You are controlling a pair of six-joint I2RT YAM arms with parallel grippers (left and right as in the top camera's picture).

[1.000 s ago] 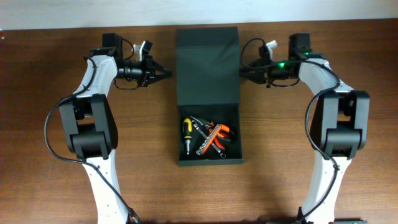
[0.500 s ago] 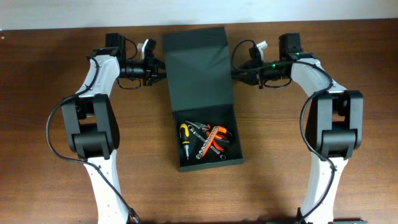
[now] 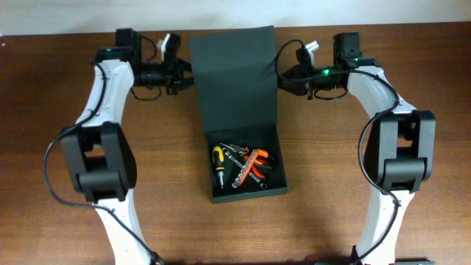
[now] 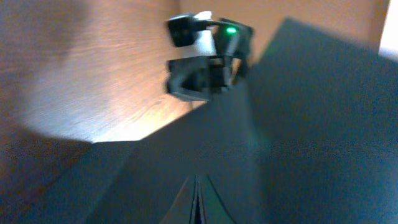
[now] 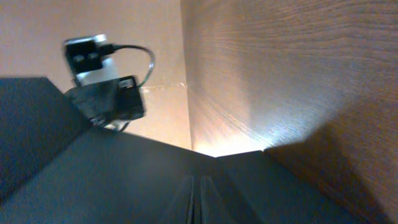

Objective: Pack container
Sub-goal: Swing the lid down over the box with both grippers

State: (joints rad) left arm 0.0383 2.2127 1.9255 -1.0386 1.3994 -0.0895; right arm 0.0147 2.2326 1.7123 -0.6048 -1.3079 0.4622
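Jaws of both grippers pressed shut, no gap I can see. Left gripper at left edge of lid, right gripper at right edge. Pinching lid or just pushing it, I cannot tell. Box in middle of frame, tools in lower part. My guess: lid light, thin, stiff, bends at fold. Best hold: lid side edges. Table brown wood, flat, smooth. Pale wall along top.

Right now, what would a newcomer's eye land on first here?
The dark container sits mid-table, its big flap lid raised. The left pincer and right pincer are each shut, at a side edge of that lid. Inside, a yellow-handled screwdriver and orange-handled pliers stand out.
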